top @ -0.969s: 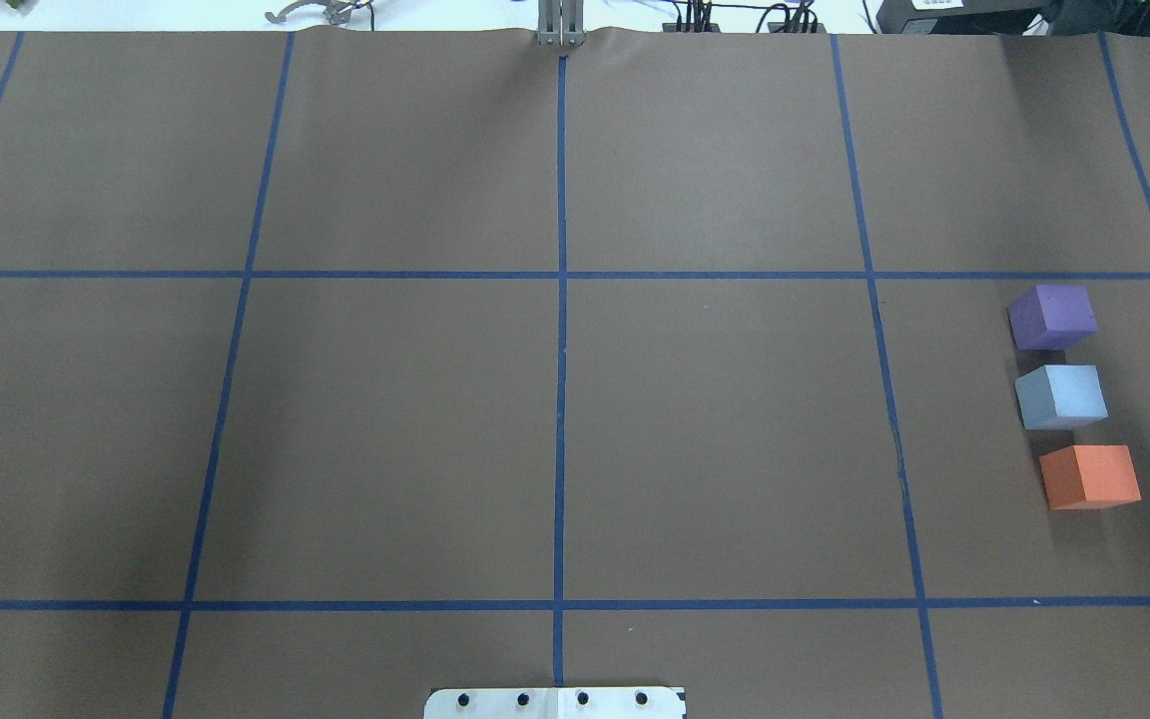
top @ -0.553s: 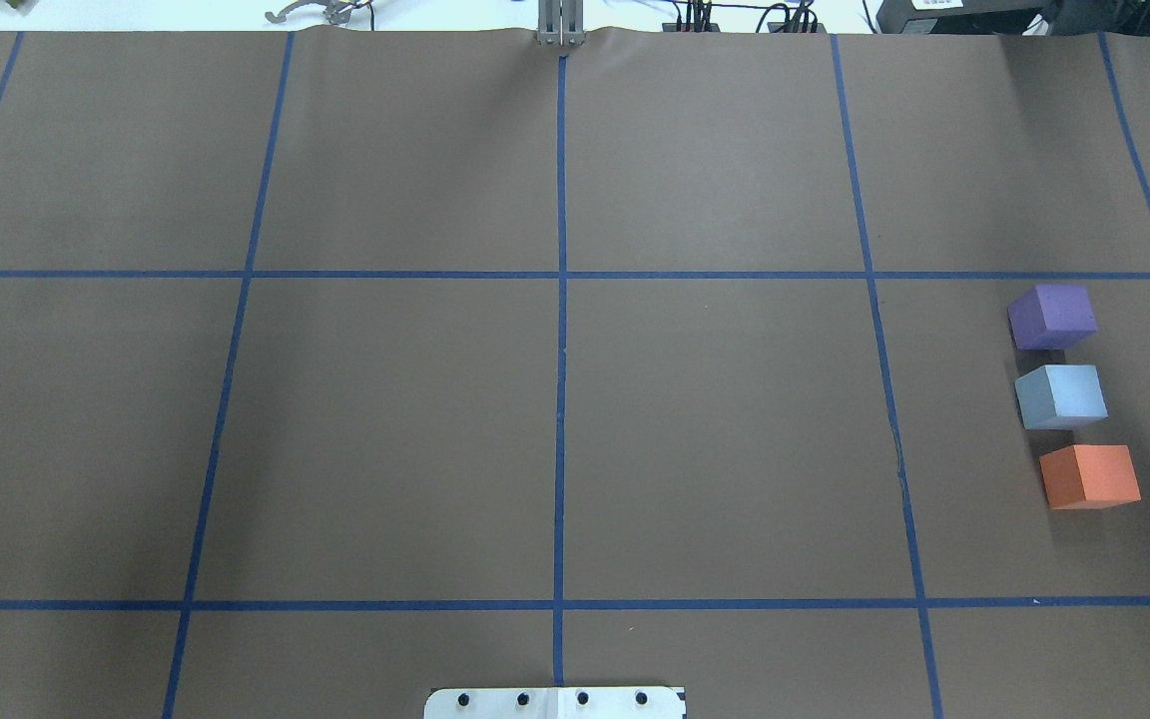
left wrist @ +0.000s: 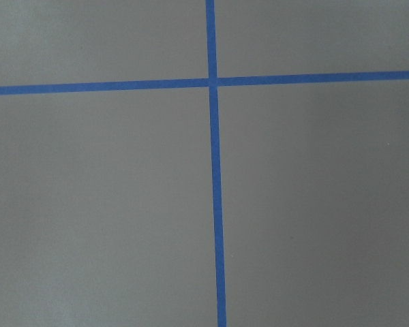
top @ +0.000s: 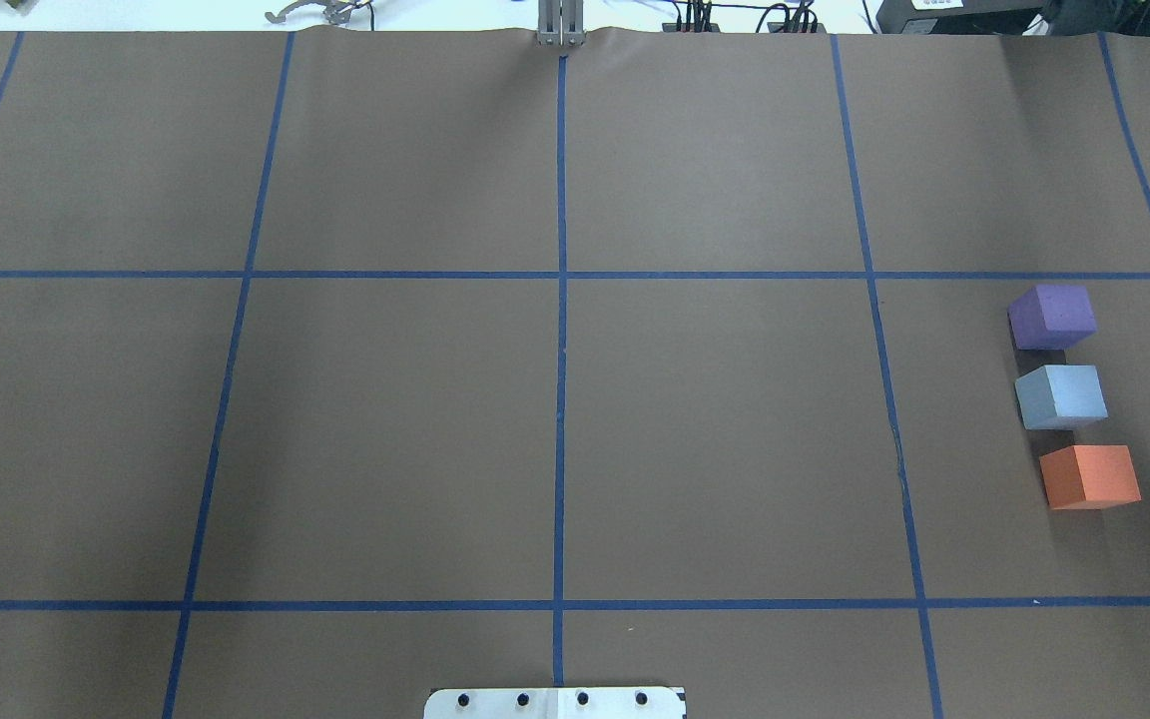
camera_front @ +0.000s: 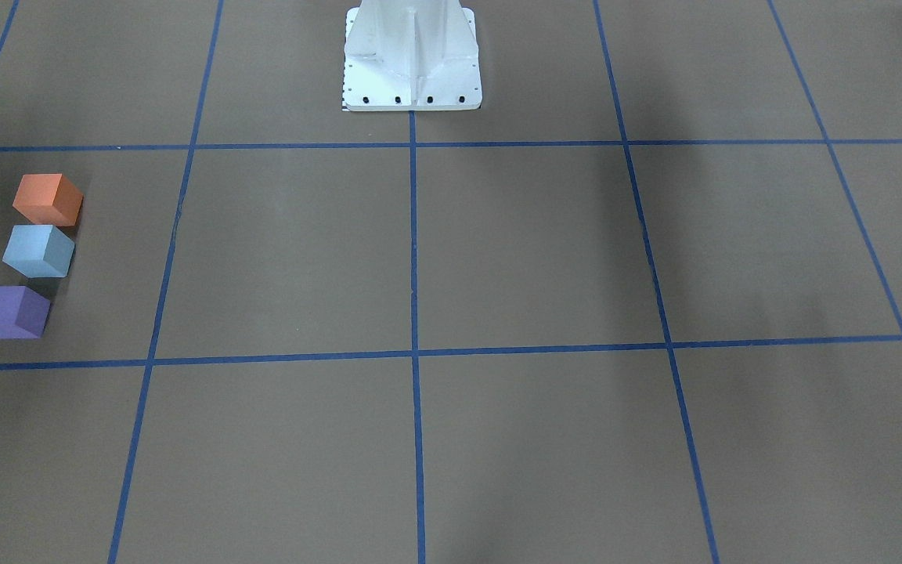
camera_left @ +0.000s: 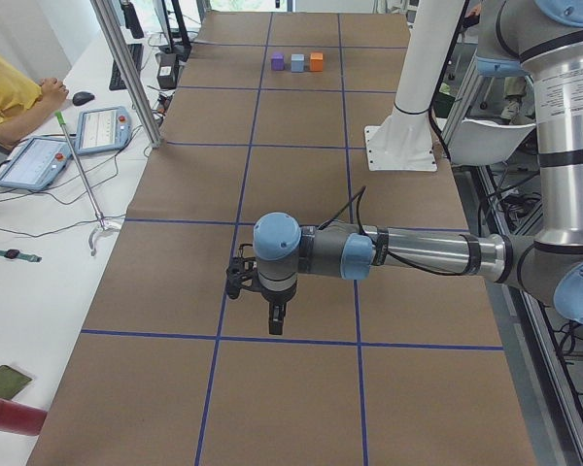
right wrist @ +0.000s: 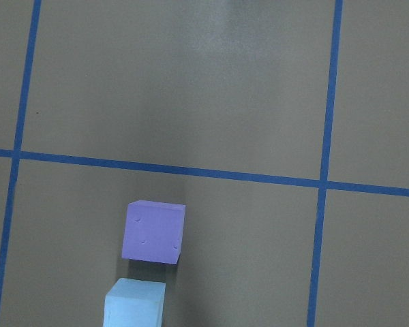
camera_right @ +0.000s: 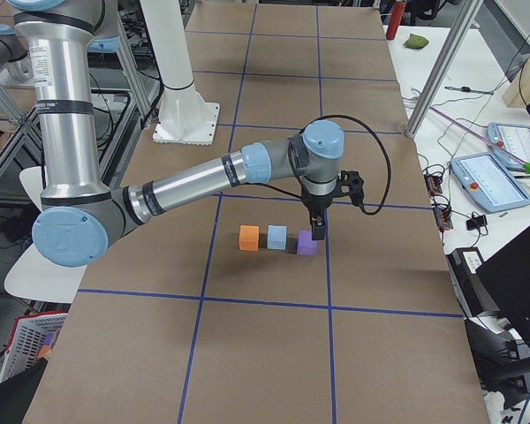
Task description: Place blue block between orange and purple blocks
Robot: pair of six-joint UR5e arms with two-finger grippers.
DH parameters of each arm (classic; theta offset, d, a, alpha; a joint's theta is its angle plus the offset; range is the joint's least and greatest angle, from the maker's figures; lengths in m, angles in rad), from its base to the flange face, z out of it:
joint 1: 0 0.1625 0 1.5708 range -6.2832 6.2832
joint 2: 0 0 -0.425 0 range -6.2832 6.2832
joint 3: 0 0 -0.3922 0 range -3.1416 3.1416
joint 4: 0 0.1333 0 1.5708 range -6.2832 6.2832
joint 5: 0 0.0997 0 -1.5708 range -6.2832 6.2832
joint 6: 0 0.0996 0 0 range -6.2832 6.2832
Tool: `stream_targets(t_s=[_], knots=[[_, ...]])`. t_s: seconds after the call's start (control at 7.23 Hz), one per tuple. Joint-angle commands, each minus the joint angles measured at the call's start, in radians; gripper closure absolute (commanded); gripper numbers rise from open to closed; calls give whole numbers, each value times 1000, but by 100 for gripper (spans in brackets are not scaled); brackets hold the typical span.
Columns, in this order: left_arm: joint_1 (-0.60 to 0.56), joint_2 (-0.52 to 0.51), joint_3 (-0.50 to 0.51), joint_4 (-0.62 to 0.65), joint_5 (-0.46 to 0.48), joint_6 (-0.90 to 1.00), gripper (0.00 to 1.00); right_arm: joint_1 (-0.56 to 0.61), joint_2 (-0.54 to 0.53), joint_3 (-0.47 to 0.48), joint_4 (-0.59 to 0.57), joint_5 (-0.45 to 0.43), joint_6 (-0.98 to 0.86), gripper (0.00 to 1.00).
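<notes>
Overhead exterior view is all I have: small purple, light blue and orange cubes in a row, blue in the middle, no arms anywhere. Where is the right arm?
Observer: The exterior right view shows the right gripper raised and pointing down beside the purple foam cube. I cannot tell whether it is open or shut.
Operator: Is it touching a cube?
Observer: Its wrist camera shows the purple cube and the light blue foam cube standing free, with no fingers in frame.
Operator: And the left arm?
Observer: The exterior left view shows the left gripper pointing down over the brown paper table cover at the table's other end, far from the cubes.
</notes>
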Motion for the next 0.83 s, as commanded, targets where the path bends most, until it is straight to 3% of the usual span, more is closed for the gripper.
stream_targets(t_s=[0.0,0.69], knots=[[-1,36,-25,-1,7,-3,0,10,-3,-9,-14,-9,-8,0],[-5,24,-34,-3,6,-6,0,14,-51,-44,-7,-7,-26,0]])
